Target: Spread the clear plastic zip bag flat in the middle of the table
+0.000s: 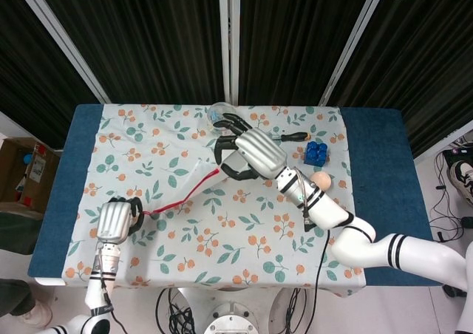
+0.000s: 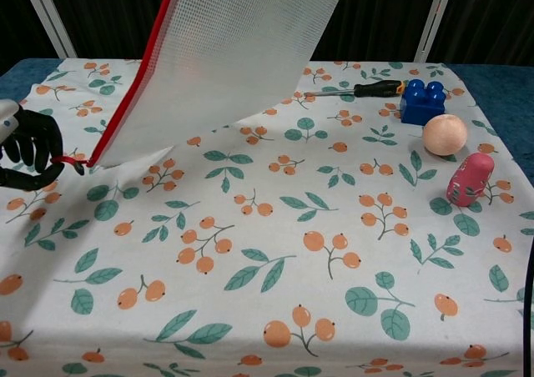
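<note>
Blue block [image 2: 430, 100] near the far right of the tablecloth [image 2: 275, 252], just right of a screwdriver [image 2: 359, 88] with a black and yellow handle lying flat. Peach ball [image 2: 444, 133] a bit nearer than the block, and a pink toy [image 2: 469, 179] standing just in front of the ball, close but apart. Clear round tub [image 1: 220, 114] at the far edge in the middle, partly hidden, and a brown box [image 1: 28, 173] on the floor off to the left.
</note>
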Available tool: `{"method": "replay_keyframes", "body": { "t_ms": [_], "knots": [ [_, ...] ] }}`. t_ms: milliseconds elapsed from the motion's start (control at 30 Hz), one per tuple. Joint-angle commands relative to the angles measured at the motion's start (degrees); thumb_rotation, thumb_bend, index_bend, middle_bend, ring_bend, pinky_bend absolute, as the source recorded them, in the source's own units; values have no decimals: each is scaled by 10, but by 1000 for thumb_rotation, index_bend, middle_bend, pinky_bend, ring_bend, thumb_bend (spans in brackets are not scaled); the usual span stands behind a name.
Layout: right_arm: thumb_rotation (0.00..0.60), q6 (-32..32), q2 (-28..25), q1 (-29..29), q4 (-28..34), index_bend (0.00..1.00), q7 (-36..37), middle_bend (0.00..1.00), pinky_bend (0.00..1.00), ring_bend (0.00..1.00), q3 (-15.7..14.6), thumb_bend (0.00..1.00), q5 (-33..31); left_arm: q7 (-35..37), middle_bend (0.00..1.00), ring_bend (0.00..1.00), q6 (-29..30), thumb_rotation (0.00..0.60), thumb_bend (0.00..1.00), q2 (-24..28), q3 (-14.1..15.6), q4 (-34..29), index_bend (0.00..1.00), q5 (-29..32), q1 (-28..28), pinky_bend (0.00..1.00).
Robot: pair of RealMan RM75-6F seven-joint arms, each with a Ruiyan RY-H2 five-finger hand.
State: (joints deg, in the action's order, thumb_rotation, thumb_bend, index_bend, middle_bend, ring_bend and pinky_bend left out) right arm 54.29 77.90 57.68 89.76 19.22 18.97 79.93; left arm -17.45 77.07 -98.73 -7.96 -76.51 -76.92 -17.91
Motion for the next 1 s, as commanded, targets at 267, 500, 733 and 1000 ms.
{"method": "replay_keyframes", "body": {
  "t_ms": [267, 500, 733, 1000],
  "knots": [
    [600, -15, 6, -36, -2, 607, -41, 321, 26, 75, -92, 426, 38, -88, 177, 167, -29, 600, 251, 127, -5, -183, 133, 71, 8, 352],
    [600, -110, -62, -50, 29, 17, -104, 95, 0, 0, -157, 76, -2, -70, 146, 136, 10, 600, 149, 178, -29, -219, 127, 81, 22, 286],
    [600, -83, -127, -102, 63, 0, -109, 63, 0, 0, -166, 49, -58, -24, 149, 136, 23, 600, 149, 237, -37, -186, 135, 78, 38, 226],
    [600, 142, -136, -240, 26, 78, -107, 155, 0, 0, -165, 187, -29, 27, 158, 137, 17, 600, 148, 309, -1, -147, 154, 61, 74, 216]
  ]
}}
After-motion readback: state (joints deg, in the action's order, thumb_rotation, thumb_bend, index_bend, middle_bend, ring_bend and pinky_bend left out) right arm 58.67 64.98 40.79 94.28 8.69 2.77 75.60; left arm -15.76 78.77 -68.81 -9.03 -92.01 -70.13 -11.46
